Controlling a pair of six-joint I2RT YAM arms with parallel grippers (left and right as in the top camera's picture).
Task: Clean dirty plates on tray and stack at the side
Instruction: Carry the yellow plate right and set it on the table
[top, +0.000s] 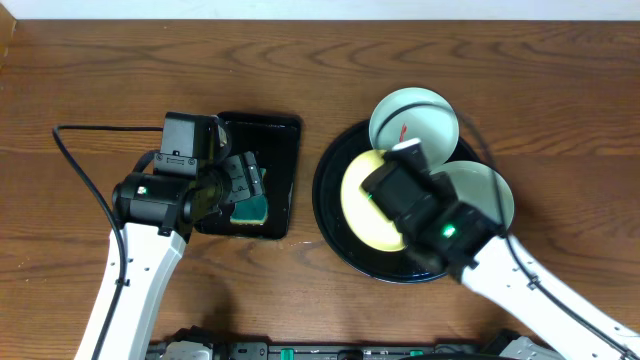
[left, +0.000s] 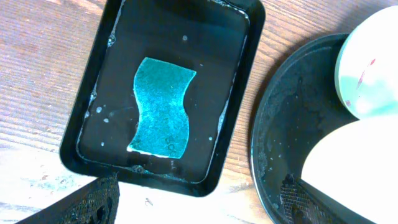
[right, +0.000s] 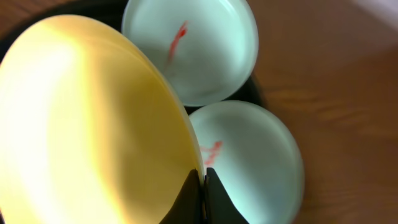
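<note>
The right gripper (right: 203, 190) pinches the edge of the yellow plate (right: 87, 124) and holds it tipped up over the big round black tray (top: 328, 205). One mint-blue plate (top: 412, 115) sits at the far edge of that tray, and the other mint-blue plate (top: 487, 185) sits at its right side; both have red smears. The left gripper (left: 199, 190) hangs with its fingers wide apart above the small black tray (left: 211, 68), where a blue-green sponge (left: 160, 109) lies flat in a little water.
</note>
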